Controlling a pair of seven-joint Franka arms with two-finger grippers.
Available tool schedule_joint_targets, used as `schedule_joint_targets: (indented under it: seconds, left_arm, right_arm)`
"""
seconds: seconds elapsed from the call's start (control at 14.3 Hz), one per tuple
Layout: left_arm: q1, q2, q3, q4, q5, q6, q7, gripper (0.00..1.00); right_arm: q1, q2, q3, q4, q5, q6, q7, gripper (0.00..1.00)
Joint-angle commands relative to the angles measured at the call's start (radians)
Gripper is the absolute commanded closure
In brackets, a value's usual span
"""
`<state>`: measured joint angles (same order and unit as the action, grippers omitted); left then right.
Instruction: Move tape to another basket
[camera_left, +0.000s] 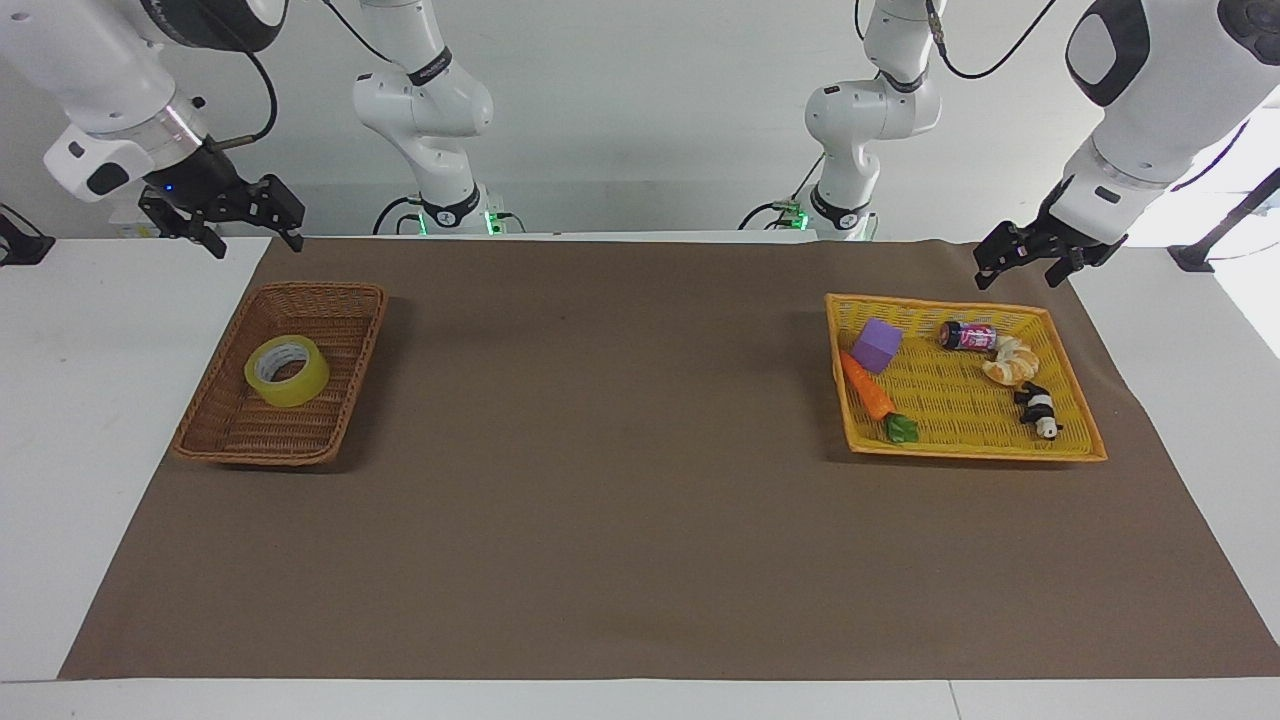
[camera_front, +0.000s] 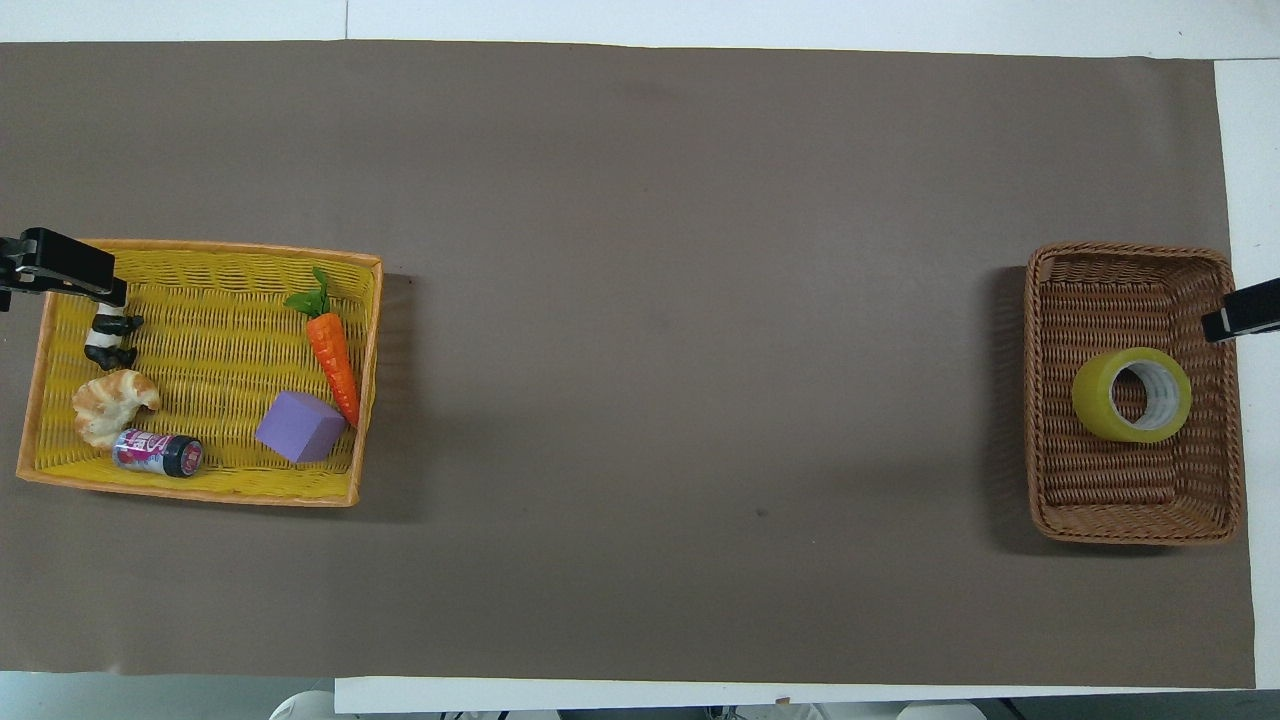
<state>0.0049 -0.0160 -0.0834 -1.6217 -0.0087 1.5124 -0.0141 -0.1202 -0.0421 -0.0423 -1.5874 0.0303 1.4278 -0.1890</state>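
The right gripper (camera_left: 245, 222) is seen raised with jaws apart, holding nothing. The tape (camera_left: 287, 371) is found in the brown basket (camera_left: 330, 440). The left gripper (camera_left: 1037, 264) is held open above the yellow tray (camera_left: 975, 453).

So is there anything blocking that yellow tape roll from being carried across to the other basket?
Nothing visible. The tape lies alone in the brown basket, and bare brown mat runs to the yellow tray. That tray already holds a carrot, purple block and other toys, with free space in the middle.
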Motion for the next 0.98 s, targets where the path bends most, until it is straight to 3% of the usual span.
schedule_joint_targets:
  seconds: [0.0,0.21,0.91]
  left_arm:
    - [-0.003,0.001,0.005,0.005,0.016,-0.018,-0.001,0.00]
    - [-0.003,0.001,0.005,0.005,0.016,-0.018,-0.001,0.00]
    - [-0.003,0.001,0.005,0.005,0.016,-0.018,-0.001,0.00]
  right_arm:
    - [0.051,0.056,0.001,0.073,-0.023,-0.036,0.054,0.00]
    - [0.129,0.080,-0.077,0.119,-0.036,-0.076,0.080,0.00]
    - [0.168,0.039,-0.120,0.076,-0.041,-0.075,0.074,0.00]
